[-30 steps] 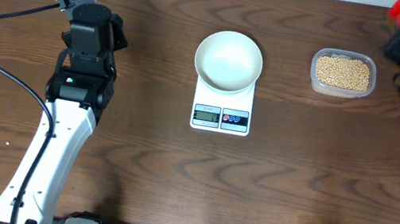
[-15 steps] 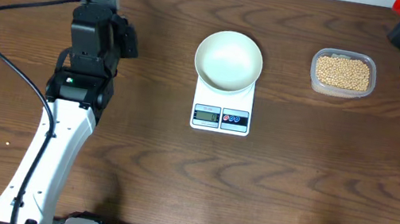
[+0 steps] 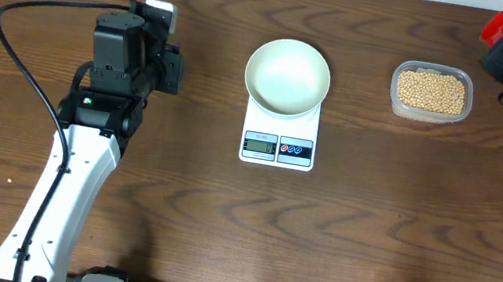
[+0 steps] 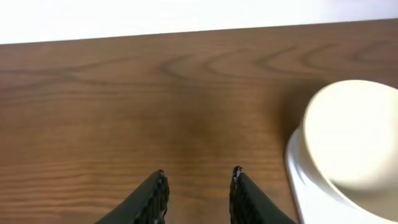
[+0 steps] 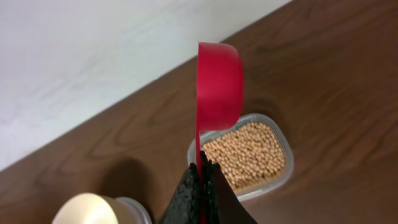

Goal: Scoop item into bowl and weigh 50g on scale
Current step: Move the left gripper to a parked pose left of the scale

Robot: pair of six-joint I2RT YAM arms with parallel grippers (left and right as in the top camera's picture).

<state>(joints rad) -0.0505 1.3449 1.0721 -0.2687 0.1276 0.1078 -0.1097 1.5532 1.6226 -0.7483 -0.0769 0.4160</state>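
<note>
The tan-yellow beans (image 3: 431,89) fill a clear plastic container (image 3: 427,113) at the back right; they also show in the right wrist view (image 5: 249,155). The white bowl (image 3: 287,76) stands empty on the white scale (image 3: 278,147). My right gripper (image 5: 202,165) is shut on the handle of a red scoop (image 5: 219,84), held in the air above and to the right of the container; the scoop shows in the overhead view (image 3: 501,24). My left gripper (image 4: 198,173) is open and empty, left of the bowl (image 4: 354,140).
The scale's display and three buttons face the front edge of the table. A black cable (image 3: 11,62) loops over the table behind the left arm. A white wall runs along the table's far edge.
My left gripper has turned and swung right toward the bowl. My right gripper with the red scoop has shifted a little near the back right corner.
</note>
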